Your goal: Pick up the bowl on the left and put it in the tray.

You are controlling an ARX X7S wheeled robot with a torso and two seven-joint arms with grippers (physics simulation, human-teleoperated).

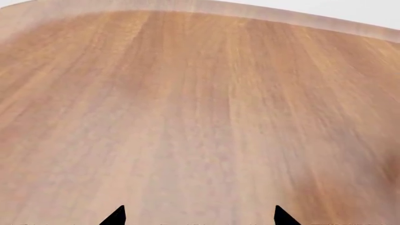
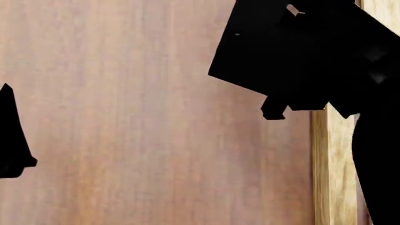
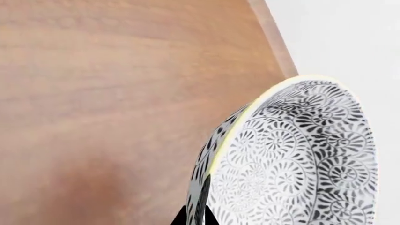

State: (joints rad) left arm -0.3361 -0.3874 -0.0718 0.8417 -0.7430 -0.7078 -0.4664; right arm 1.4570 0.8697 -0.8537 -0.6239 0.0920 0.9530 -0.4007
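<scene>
- Low in the right wrist frame, the rim of the bowl [image 3: 293, 159] is seen pinched between the dark tips of the right tool [image 3: 194, 216], so the bowl is held tilted on edge above the wooden surface [image 3: 112, 93]
- At the bottom of the left wrist frame, the left tool [image 1: 198, 216] is shown with its two tips spread apart, nothing between them
- At the right edge of the head frame, a light-wood strip [image 2: 320, 178] is partly hidden by the dark right arm [image 2: 300, 51]; the tray cannot be identified with certainty
</scene>
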